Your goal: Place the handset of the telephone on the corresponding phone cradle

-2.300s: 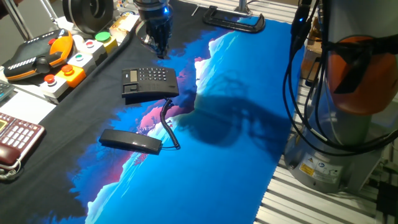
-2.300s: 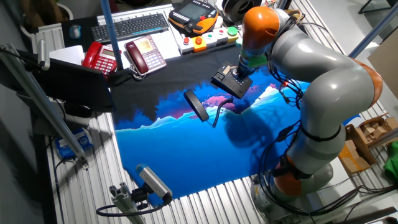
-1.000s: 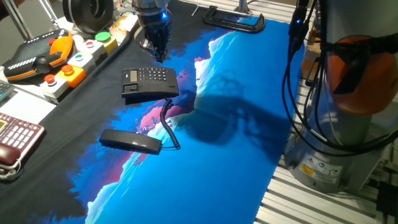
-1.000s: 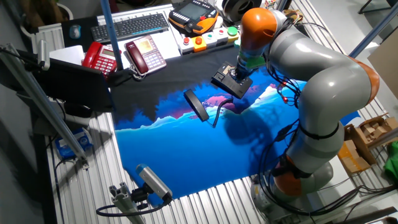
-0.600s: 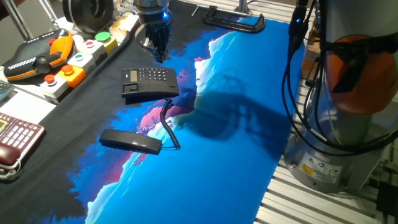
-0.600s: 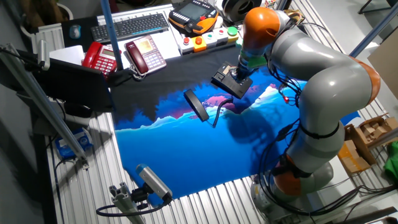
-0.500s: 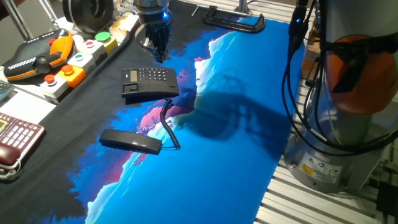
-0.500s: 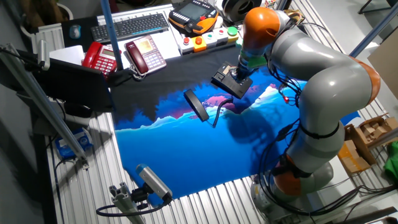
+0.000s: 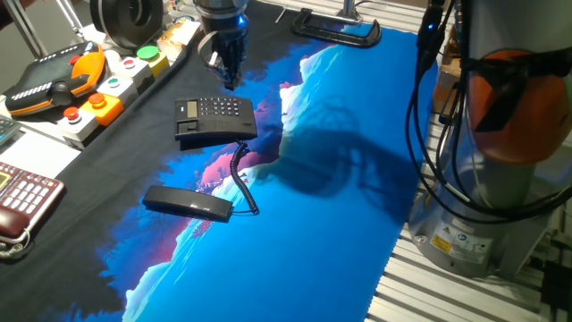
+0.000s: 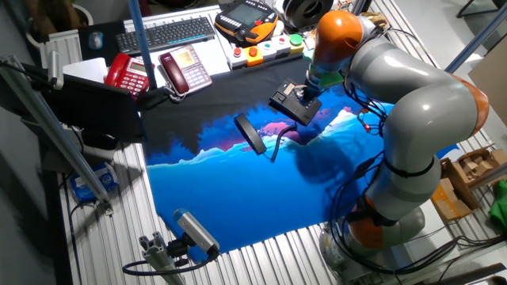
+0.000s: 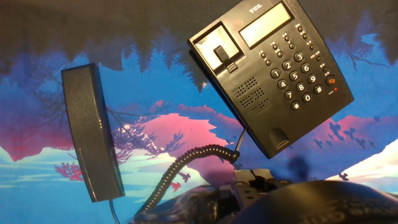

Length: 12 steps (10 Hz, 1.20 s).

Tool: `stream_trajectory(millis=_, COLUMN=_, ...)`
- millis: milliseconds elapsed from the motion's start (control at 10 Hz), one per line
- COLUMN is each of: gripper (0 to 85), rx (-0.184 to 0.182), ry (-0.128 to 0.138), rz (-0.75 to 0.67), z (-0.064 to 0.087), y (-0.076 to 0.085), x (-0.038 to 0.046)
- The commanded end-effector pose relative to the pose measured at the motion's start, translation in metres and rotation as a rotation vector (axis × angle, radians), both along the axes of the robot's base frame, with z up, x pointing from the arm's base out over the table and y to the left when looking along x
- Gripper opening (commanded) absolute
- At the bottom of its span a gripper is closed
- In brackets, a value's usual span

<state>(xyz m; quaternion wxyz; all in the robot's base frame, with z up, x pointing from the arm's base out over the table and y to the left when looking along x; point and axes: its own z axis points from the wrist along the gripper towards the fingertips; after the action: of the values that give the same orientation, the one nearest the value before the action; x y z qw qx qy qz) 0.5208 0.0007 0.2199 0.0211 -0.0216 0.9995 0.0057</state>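
Arm edged slightly, gripper [image 9: 229, 79] still above phone [image 9: 214, 119] at 12 o'clock | fingers: can't tell | handset [image 9: 189, 202] lies off cradle [image 11: 242, 87] at phone's 6 o'clock | grasp not started

Telephone [image 11: 268, 73] black, with grey keys, one orange key at the keypad's right edge, a pale grey display strip and white lettering above it; handset [image 11: 91, 132] plain matt black, its coiled cord [image 11: 186, 163] black as well. Table cloth [image 9: 313, 233] printed as a landscape: black silhouetted trees along the upper band, bright blue over most of the frame, pink and white patches at the centre between phone and handset. Upper left of one fixed view: orange-and-black controller [image 9: 54, 82], white button box [image 9: 112, 89] with red, green and orange buttons; lower left, a dark red and cream keypad phone [image 9: 22, 199].
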Motion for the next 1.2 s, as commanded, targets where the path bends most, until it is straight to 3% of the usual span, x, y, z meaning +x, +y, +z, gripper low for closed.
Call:
stream_trajectory(millis=0, gripper=0.7, rx=-0.001, ry=0.0, rz=0.0, z=0.0, y=0.0, x=0.0)
stream_trajectory(millis=300, gripper=0.7, rx=-0.008, ry=0.005, rz=-0.001, z=-0.008, y=0.006, x=0.0034)
stream_trajectory(millis=700, gripper=0.7, rx=-0.002, ry=0.008, rz=-0.017, z=-0.035, y=0.032, x=0.0054)
stream_trajectory(millis=1100, gripper=0.7, rx=-0.02, ry=0.025, rz=0.006, z=-0.058, y=0.051, x=0.0105)
